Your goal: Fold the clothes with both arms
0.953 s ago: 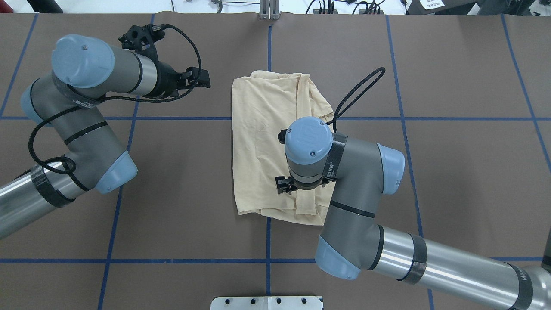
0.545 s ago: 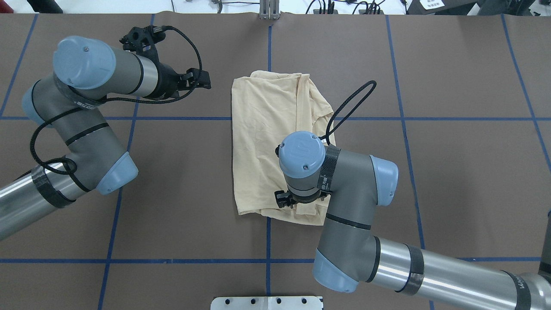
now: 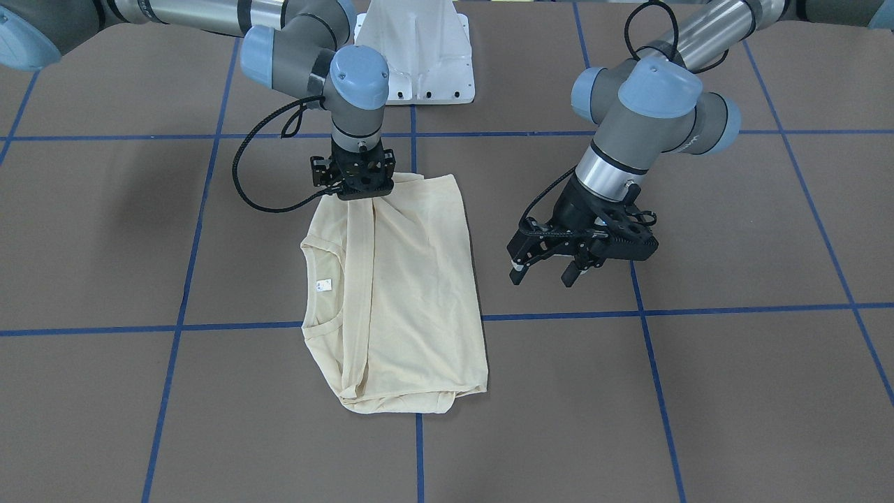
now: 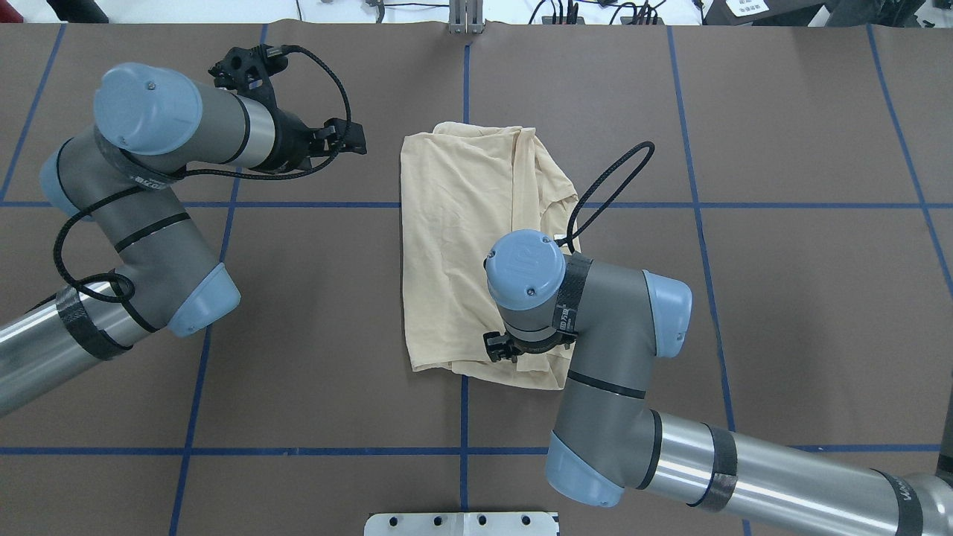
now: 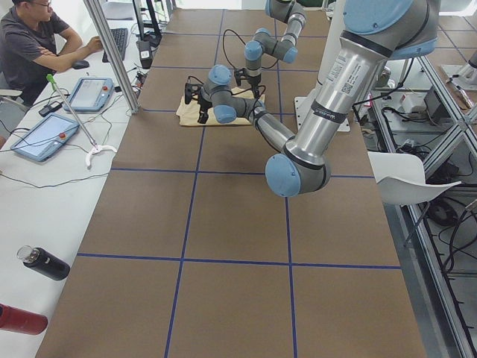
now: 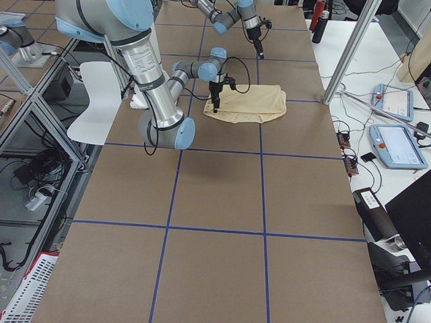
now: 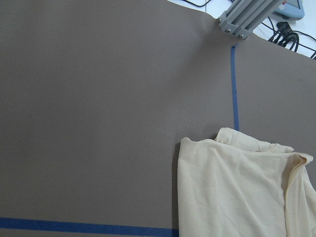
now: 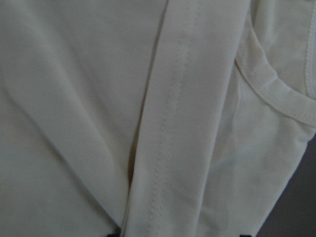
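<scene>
The cream-yellow shirt (image 4: 458, 246) lies folded lengthwise at the table's centre, with its collar and small white neck label (image 3: 323, 284) showing. My right gripper (image 3: 360, 190) points straight down at the shirt's edge nearest the robot base and touches the cloth. In the right wrist view a hemmed band of the shirt (image 8: 173, 123) runs between its two dark fingertips, which stand apart. My left gripper (image 3: 543, 272) hovers open beside the shirt, over bare table and holding nothing. The left wrist view shows only the shirt's far corner (image 7: 237, 187).
The white pedestal base (image 3: 415, 49) stands just behind the shirt on the robot's side. An aluminium post (image 4: 465, 18) rises at the far table edge. Blue tape lines grid the brown table (image 4: 782, 298). A person (image 5: 30, 45) sits at a side desk with tablets and bottles.
My right wrist has moved toward the robot base along the shirt and sunk lower onto its near edge. The left arm has hardly moved.
</scene>
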{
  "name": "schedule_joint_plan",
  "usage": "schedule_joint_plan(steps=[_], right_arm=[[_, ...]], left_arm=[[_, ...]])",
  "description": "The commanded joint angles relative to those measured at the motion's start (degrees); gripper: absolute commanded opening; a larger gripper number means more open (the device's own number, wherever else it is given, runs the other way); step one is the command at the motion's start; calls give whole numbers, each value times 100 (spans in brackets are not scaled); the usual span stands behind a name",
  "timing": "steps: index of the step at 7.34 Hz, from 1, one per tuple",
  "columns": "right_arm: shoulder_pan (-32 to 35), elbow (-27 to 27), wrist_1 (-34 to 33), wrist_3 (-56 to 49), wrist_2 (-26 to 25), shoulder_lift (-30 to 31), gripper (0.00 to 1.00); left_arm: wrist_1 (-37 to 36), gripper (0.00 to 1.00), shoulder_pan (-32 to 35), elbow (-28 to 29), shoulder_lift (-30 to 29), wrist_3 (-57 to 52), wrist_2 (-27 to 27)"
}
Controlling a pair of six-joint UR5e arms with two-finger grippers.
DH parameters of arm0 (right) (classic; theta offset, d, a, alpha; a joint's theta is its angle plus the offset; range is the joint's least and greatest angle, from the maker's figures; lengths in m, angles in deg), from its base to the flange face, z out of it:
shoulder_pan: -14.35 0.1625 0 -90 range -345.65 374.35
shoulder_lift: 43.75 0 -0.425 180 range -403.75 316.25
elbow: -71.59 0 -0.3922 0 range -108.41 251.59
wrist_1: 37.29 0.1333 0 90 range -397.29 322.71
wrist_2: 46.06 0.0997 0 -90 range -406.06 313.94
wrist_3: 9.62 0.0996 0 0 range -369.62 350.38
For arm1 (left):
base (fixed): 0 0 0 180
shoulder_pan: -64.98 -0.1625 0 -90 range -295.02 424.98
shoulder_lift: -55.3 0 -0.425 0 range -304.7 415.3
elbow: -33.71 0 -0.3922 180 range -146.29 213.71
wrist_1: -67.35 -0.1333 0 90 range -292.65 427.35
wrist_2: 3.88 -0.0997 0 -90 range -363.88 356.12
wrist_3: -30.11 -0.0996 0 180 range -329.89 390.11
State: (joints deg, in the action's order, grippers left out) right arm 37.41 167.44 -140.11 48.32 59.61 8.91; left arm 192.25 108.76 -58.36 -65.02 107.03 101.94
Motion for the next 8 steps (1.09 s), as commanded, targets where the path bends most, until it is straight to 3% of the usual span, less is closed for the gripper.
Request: schedule_joint_plan(steps=[1,3,6,8], right_arm=[[93,187,-124,-186,-2,217,85],[164,442,-116,-309,-37,595,85],[173,602,-55,-468,-38,632,86],[138,541,435,-459,-38,596,86]], left_arm=[[0,100,-2,-4,-18,17,0],[0,100,-10,-4,-53,43,0],[0,100,-10,5,-62,43,0],[0,100,-10,14,-53,43,0]])
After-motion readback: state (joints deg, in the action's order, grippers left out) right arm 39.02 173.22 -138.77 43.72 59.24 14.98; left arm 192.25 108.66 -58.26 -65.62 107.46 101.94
